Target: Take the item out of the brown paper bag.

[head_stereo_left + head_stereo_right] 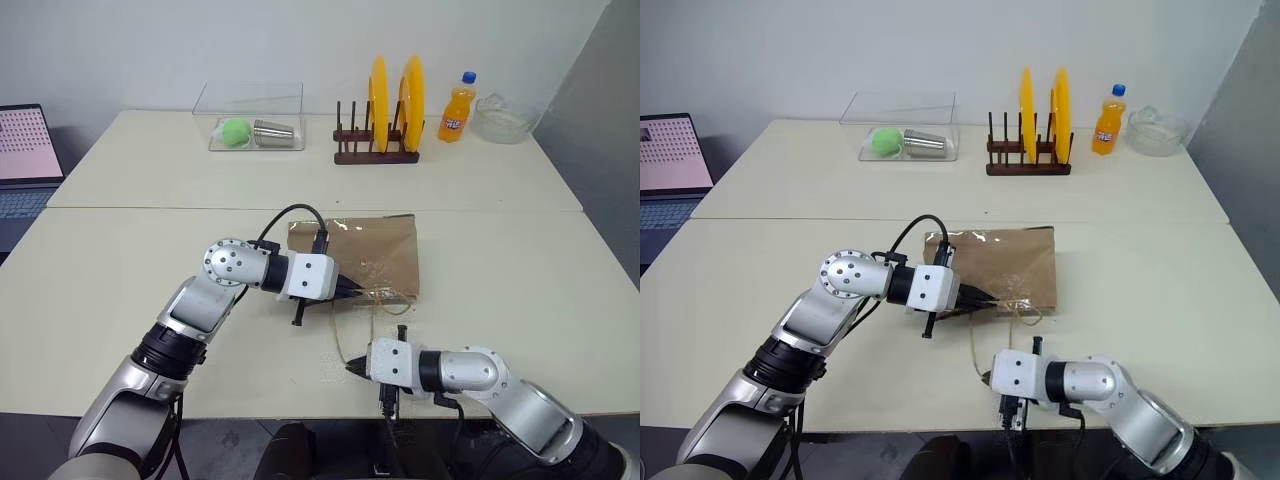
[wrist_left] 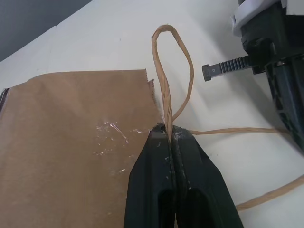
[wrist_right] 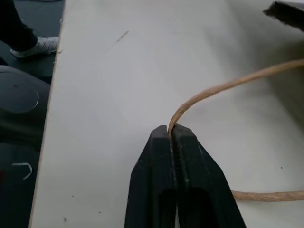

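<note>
The brown paper bag [image 1: 360, 250] lies flat on the near table with its mouth towards me. The item is hidden from view. My left gripper [image 1: 360, 291] is at the bag's near edge, shut on one looped cord handle [image 2: 164, 85], which stands up from its fingertips [image 2: 156, 142]. My right gripper [image 1: 350, 370] is closer to the table's front edge, shut on the other cord handle [image 3: 228, 85], which runs back towards the bag.
On the far table stand an orange soda bottle [image 1: 456, 108], a wooden rack with yellow plates [image 1: 378, 130], a clear box [image 1: 250, 125] with a green ball and metal cup, and a glass bowl [image 1: 503, 118]. A laptop [image 1: 25, 150] sits at far left.
</note>
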You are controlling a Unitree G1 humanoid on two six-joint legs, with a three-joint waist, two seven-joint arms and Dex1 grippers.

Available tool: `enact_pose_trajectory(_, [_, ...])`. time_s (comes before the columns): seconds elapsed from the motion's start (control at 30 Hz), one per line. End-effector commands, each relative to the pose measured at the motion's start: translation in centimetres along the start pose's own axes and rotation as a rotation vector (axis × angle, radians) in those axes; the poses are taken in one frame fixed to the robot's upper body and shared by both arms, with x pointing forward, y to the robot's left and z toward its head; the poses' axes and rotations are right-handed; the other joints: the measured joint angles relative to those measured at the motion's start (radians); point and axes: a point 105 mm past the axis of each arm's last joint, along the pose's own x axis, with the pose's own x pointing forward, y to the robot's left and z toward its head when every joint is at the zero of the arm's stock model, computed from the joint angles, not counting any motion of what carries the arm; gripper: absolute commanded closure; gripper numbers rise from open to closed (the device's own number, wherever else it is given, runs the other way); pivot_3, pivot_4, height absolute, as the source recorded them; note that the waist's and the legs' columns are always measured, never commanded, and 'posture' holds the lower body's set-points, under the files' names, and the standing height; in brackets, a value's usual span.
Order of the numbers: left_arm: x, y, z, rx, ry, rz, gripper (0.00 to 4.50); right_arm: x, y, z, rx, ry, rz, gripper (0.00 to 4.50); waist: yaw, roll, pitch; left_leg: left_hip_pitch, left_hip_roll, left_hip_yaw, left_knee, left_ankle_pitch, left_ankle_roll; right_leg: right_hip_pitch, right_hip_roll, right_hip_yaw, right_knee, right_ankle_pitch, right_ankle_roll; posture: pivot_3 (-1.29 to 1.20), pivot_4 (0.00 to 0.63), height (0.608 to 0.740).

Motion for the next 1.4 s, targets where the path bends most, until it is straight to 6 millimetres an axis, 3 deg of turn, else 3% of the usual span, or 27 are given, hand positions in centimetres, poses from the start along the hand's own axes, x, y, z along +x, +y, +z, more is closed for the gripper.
enact_pose_trajectory(0.03, [-1.0, 1.5, 1.4, 0.031, -0.022, 0.055, 4.50, 0.1, 0.0, -1.6, 0.034, 0.063, -0.020, 4.49, 0.000, 0.000, 0.000, 0.000, 0.000, 0.000, 0.000, 0.000, 0.000, 0.000, 0.000, 0.000, 0.000, 0.000, 0.000, 0.00, 0.150, 0.740])
enact_pose_trajectory(0.3, [-1.8, 5.1, 2.5, 0.028, -0.040, 0.149, 4.50, 0.8, 1.7, -3.9, 0.017, 0.149, 0.028, 4.49, -0.001, 0.000, -0.001, 0.005, 0.000, 0.001, 0.000, 0.000, 0.000, 0.003, 0.000, 0.000, 0.003, 0.000, 0.000, 0.00, 0.150, 0.740])
enact_pose_trajectory(0.73, [-3.0, 9.5, 3.3, 0.041, -0.052, 0.277, 4.50, 1.2, 2.1, -4.3, 0.019, 0.178, 0.044, 4.49, -0.003, -0.001, -0.002, 0.008, 0.000, 0.001, 0.000, 0.000, 0.000, 0.005, 0.001, 0.001, 0.003, 0.000, 0.000, 0.00, 0.150, 0.740])
enact_pose_trajectory(1.07, [-5.1, 12.4, 4.1, -0.020, -0.099, 0.378, 4.50, 1.1, 1.0, -3.5, -0.021, 0.163, 0.013, 4.49, -0.006, -0.001, -0.003, 0.009, 0.001, 0.001, -0.001, 0.000, 0.000, 0.005, 0.001, 0.001, 0.003, 0.000, 0.000, 0.00, 0.150, 0.740])
enact_pose_trajectory(1.27, [-6.3, 13.0, 5.6, -0.053, -0.195, 0.400, 4.50, 0.4, -0.4, -1.7, -0.036, 0.108, -0.044, 4.49, -0.006, -0.001, -0.003, 0.008, 0.001, 0.001, -0.001, 0.000, 0.000, 0.005, 0.001, 0.001, 0.003, 0.000, 0.000, 0.00, 0.150, 0.740])
enact_pose_trajectory(1.4, [-6.3, 12.4, 5.4, -0.056, -0.194, 0.391, 4.50, -0.8, -1.2, -0.5, -0.045, 0.084, -0.082, 4.31, -0.003, -0.001, -0.003, 0.007, 0.000, 0.001, 0.000, 0.000, 0.000, 0.005, 0.001, 0.001, 0.003, 0.000, 0.000, 0.00, 0.150, 0.740])
